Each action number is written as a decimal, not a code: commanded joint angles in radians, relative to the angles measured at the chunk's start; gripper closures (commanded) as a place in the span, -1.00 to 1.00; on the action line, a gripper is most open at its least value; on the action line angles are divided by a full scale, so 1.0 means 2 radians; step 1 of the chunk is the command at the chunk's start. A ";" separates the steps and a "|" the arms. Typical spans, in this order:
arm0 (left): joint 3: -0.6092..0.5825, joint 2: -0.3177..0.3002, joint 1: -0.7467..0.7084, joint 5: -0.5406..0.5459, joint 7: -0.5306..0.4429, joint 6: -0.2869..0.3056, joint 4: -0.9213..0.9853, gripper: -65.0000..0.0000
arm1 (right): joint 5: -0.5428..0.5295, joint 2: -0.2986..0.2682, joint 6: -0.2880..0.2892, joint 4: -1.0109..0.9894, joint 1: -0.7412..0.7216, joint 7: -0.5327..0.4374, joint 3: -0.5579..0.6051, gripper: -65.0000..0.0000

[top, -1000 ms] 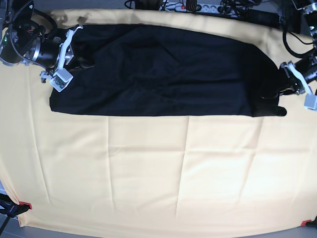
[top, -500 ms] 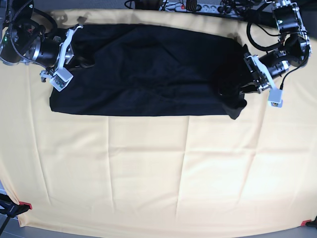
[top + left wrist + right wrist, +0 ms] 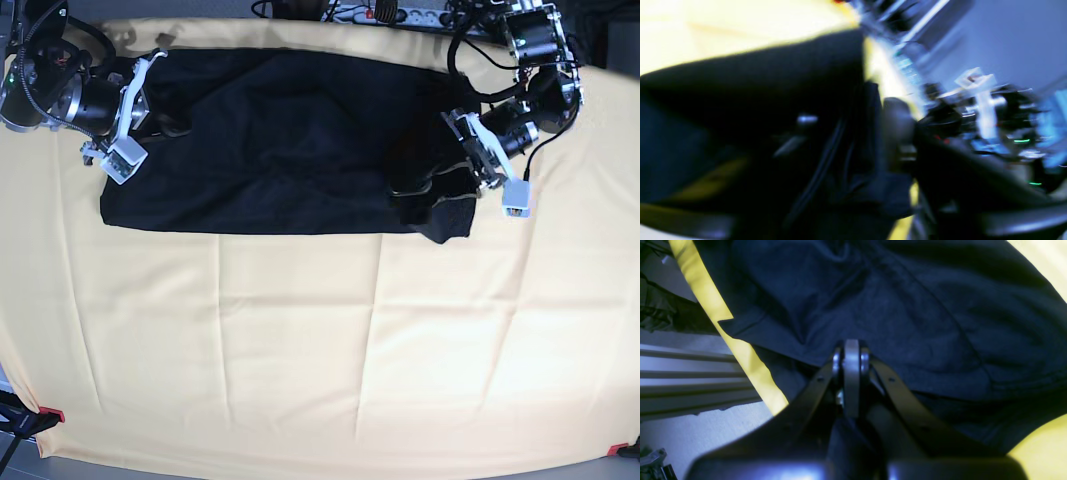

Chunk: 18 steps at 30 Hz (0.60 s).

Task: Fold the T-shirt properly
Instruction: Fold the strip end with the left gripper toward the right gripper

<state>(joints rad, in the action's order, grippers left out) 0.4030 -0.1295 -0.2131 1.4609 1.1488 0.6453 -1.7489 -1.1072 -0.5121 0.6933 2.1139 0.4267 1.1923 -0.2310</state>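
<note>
The dark T-shirt (image 3: 280,140) lies flat across the far half of the yellow table cloth (image 3: 320,350). Its right end is bunched and doubled over at my left gripper (image 3: 452,180), which sits against that fold. The left wrist view is blurred and shows mostly dark T-shirt cloth (image 3: 756,93); those jaws are partly open. My right gripper (image 3: 155,112) rests at the shirt's left end. In the right wrist view its fingers (image 3: 851,350) meet, shut on a puckered edge of the T-shirt (image 3: 907,323).
A power strip and cables (image 3: 390,12) run along the table's far edge behind the shirt. Red clamps hold the cloth at the near left corner (image 3: 50,414) and the near right corner (image 3: 618,449). Metal frame rails (image 3: 690,380) show beside the table.
My left arm has swept leftward with the shirt's right end, doubling it over, so the shirt lies shorter. The right arm has not moved.
</note>
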 commanded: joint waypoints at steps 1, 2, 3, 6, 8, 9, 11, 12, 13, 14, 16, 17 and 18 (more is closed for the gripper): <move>-0.005 -0.002 0.004 0.011 0.001 0.001 -0.008 -0.22 | -0.009 -0.007 0.002 0.009 -0.001 -0.011 -0.004 1.00; -0.011 -0.002 0.005 0.011 0.006 0.001 -0.008 -0.25 | -0.009 -0.007 0.002 0.009 -0.001 -0.011 -0.004 1.00; -0.017 -0.002 0.004 0.011 0.006 0.001 -0.009 -0.25 | -0.009 -0.007 0.002 0.009 -0.001 -0.011 -0.004 1.00; -0.021 -0.002 0.005 0.011 0.005 0.001 -0.009 -0.25 | -0.009 -0.007 0.002 0.009 -0.001 -0.011 -0.004 1.00; -0.018 -0.002 0.005 0.011 0.005 0.001 -0.009 -0.25 | -0.009 -0.007 0.002 0.009 -0.001 -0.011 -0.004 1.00; -0.014 -0.002 0.006 0.011 0.005 0.001 -0.009 -0.24 | -0.009 -0.007 0.002 0.009 -0.001 -0.011 -0.004 1.00; 0.003 -0.002 0.007 0.011 0.005 0.011 -0.009 -0.19 | -0.009 -0.007 0.002 0.009 -0.001 -0.011 -0.004 1.00; 0.014 -0.002 0.007 0.011 0.004 0.020 -0.009 -0.04 | -0.009 -0.007 0.002 0.009 -0.001 -0.011 -0.004 1.00; 0.027 -0.002 0.007 0.011 0.002 0.026 -0.009 0.28 | -0.010 -0.007 0.002 0.009 -0.001 -0.011 -0.004 1.00; 0.040 -0.003 0.007 -0.001 0.002 0.026 -0.009 0.73 | -0.010 -0.007 0.002 0.009 -0.001 -0.011 -0.004 1.00; 0.061 -0.004 0.007 -0.048 -0.004 0.014 -0.009 1.00 | -0.011 -0.007 0.002 0.009 -0.002 -0.014 -0.004 1.00; 0.065 -0.005 0.006 -0.071 -0.015 -0.003 -0.009 1.00 | -0.011 -0.007 0.002 0.009 -0.002 -0.019 -0.004 1.00; 0.065 -0.006 0.005 -0.090 -0.027 -0.017 -0.009 1.00 | -0.011 -0.007 0.002 0.009 -0.002 -0.026 -0.004 1.00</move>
<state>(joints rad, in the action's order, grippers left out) 0.5320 -0.1352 -0.2127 1.2465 1.1152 0.6029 -1.7489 -1.1076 -0.5121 0.6933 2.1139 0.4267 1.1652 -0.2310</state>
